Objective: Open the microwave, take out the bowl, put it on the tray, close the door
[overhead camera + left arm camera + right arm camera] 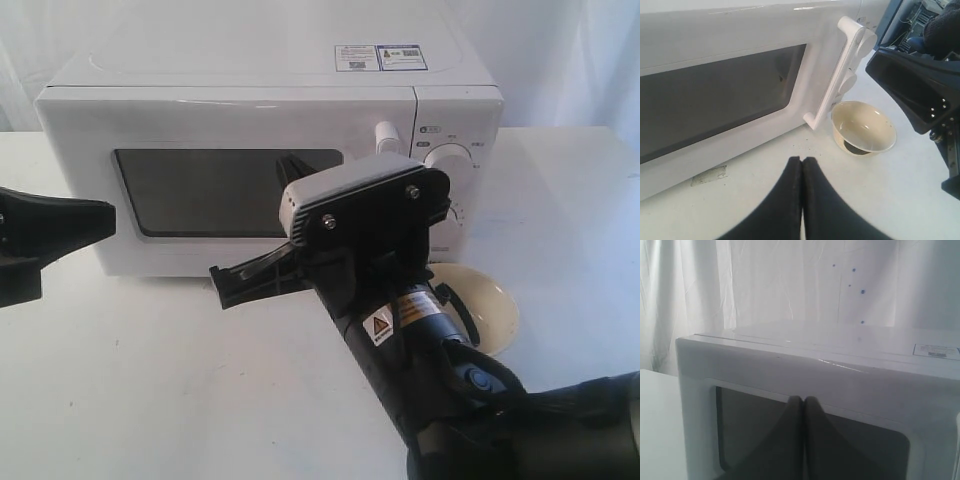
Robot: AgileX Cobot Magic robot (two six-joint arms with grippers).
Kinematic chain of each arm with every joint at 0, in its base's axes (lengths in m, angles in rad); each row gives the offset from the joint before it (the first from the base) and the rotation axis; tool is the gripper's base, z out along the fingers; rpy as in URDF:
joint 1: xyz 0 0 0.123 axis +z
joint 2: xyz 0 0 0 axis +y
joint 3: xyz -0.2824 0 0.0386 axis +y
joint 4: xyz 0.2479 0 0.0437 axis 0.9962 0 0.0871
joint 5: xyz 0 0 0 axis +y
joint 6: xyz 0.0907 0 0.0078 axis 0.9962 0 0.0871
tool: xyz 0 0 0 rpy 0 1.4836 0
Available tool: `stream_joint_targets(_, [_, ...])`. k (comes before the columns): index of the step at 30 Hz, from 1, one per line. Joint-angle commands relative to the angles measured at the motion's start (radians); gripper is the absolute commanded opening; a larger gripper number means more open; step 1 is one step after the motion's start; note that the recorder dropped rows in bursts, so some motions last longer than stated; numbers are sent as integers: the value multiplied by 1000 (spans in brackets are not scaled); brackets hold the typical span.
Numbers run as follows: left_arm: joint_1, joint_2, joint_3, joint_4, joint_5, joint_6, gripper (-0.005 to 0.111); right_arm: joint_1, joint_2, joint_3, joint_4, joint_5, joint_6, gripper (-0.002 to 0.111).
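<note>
Boxy white countertop microwave [250, 100] is sitting at the back of the white counter [150, 380]. Its wide white door [90, 190] with the dark window is lying flush with the knob panel, or very nearly so. Small round cream-beige bowl [863, 127] is resting just in front of the microwave's knob panel, below the vertical white bar handle [840, 70]. No tray is showing in any view, so the bowl appears to be sitting on bare counter.

The right hand [803, 399] is hovering in front of the microwave's window, toward the handle side, fingers pinched together and holding nothing. The left hand [802, 160] is waiting low off the microwave's left front, likewise pinched together and empty.

Judgement: closing the door is the step in hand, likely at its very end. Doing it well is calling for a straight, light push on the white frame beside the handle, not on the window, so the microwave is not sliding back.

In the way: the right arm is passing close by the bowl, and contact cannot be told. A careless swing is risking a knock. Handle is jutting out from the microwave's front. Two stickers [380, 57] are lying on the microwave's top, and a white curtain is hanging behind.
</note>
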Motion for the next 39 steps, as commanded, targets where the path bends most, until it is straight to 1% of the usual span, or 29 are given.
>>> stream_joint_targets(1, [-7, -9, 7, -20, 9, -5, 0, 5, -9, 3, 2, -14, -6, 0])
stream_joint_targets(18, [-7, -9, 7, -15, 9, -5, 0, 5, -11, 3, 27, -14, -14, 0])
stream_joint_targets(21, [-7, -9, 7, -15, 5, -5, 0, 5, -55, 3, 26, 4, -21, 0])
stream_joint_targets(30, [-7, -9, 7, -15, 5, -4, 0, 5, -394, 3, 35, 445, -156, 0])
stream_joint_targets(32, [-7, -9, 7, -15, 5, -4, 0, -11, -466, 3, 31, 553, -166, 0])
stream_joint_targets(35, [-7, -9, 7, -15, 5, -4, 0, -62, -544, 3, 28, 736, -159, 0])
stream_joint_targets(39, [-7, -9, 7, -14, 5, -4, 0, -165, -618, 3, 28, 981, -131, 0])
